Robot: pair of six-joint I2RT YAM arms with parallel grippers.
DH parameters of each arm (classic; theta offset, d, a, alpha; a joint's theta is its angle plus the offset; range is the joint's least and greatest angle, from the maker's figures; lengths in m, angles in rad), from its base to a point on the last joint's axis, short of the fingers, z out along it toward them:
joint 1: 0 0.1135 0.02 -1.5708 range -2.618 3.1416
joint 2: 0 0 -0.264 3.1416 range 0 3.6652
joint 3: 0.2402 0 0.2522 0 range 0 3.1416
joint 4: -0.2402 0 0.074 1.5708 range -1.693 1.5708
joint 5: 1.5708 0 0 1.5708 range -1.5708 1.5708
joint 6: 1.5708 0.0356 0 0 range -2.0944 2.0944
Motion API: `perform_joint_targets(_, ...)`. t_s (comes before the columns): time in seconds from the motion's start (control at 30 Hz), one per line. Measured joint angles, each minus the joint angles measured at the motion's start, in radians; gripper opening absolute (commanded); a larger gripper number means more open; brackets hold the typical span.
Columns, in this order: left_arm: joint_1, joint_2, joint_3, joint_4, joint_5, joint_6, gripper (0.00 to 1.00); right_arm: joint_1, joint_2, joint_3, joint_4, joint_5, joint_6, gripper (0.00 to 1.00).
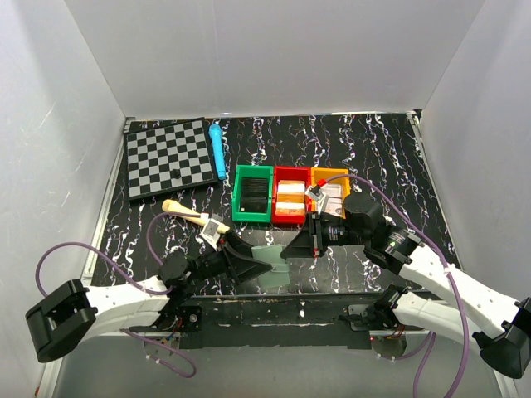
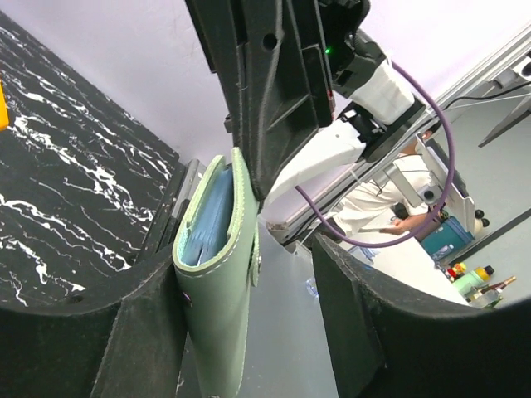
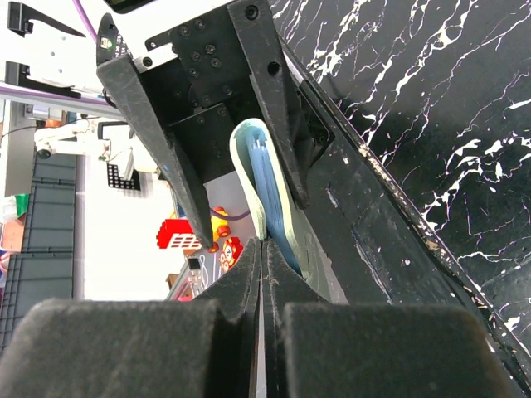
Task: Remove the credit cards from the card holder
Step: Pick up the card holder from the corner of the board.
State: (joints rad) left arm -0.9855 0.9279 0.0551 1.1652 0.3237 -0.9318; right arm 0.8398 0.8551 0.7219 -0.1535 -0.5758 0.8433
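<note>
The card holder (image 1: 272, 257) is dull grey-green with pale blue panels inside and stands on edge between my two grippers near the table's front. In the left wrist view the card holder (image 2: 220, 282) leans against one finger (image 2: 141, 332) of my left gripper (image 2: 249, 265), which is open with a wide gap to the other finger. In the right wrist view my right gripper (image 3: 264, 245) is shut, pinching the edge of the holder's pale flap (image 3: 249, 166). I cannot make out any separate card. In the top view the left gripper (image 1: 253, 264) and right gripper (image 1: 292, 247) face each other.
Green (image 1: 252, 193), red (image 1: 290, 195) and orange (image 1: 330, 189) bins stand in a row behind the grippers. A chessboard (image 1: 168, 156) and a blue toy microphone lie at the back left. A wooden-handled tool (image 1: 187, 211) lies near the left arm.
</note>
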Motion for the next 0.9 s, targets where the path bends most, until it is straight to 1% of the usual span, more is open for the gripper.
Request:
perform_joint_targets(0.2,0.000,-0.040,0.000,-0.037,-0.001,0.007,0.38,0.000,0.000,0.000,0.001,-0.001,0.000,0.01)
perform_joint_targets(0.27,0.000,-0.034,0.000,-0.035,-0.002,0.007,0.28,0.000,0.000,0.000,0.001,-0.003,0.000,0.01)
perform_joint_targets(0.3,0.000,-0.032,0.000,-0.035,-0.002,0.005,0.24,0.000,0.000,0.000,0.001,-0.003,0.000,0.01)
perform_joint_targets(0.37,0.001,-0.022,0.000,-0.029,-0.005,0.002,0.20,0.000,0.000,0.000,0.001,-0.004,0.000,0.01)
perform_joint_targets(0.5,0.002,-0.003,-0.003,-0.019,-0.009,0.001,0.15,0.000,-0.002,-0.005,0.001,-0.003,-0.001,0.01)
perform_joint_targets(0.53,0.002,-0.002,-0.003,-0.019,-0.010,0.000,0.15,0.000,-0.003,-0.007,0.000,-0.003,-0.001,0.06)
perform_joint_targets(0.6,0.002,-0.002,-0.003,-0.020,-0.013,-0.003,0.15,0.000,-0.006,-0.008,-0.003,0.002,-0.002,0.30)
perform_joint_targets(0.67,0.002,-0.007,-0.003,-0.031,-0.016,-0.005,0.15,0.001,-0.012,-0.008,-0.014,0.016,-0.013,0.47)
perform_joint_targets(0.73,0.002,-0.026,-0.003,-0.067,-0.022,-0.003,0.15,0.001,-0.021,-0.005,-0.043,0.035,-0.027,0.55)
perform_joint_targets(0.87,0.002,-0.077,0.011,-0.175,-0.035,0.002,0.15,0.001,-0.032,0.041,-0.162,0.093,-0.078,0.65)
perform_joint_targets(0.9,0.002,-0.091,0.020,-0.207,-0.044,0.005,0.16,0.002,-0.033,0.057,-0.187,0.106,-0.091,0.66)
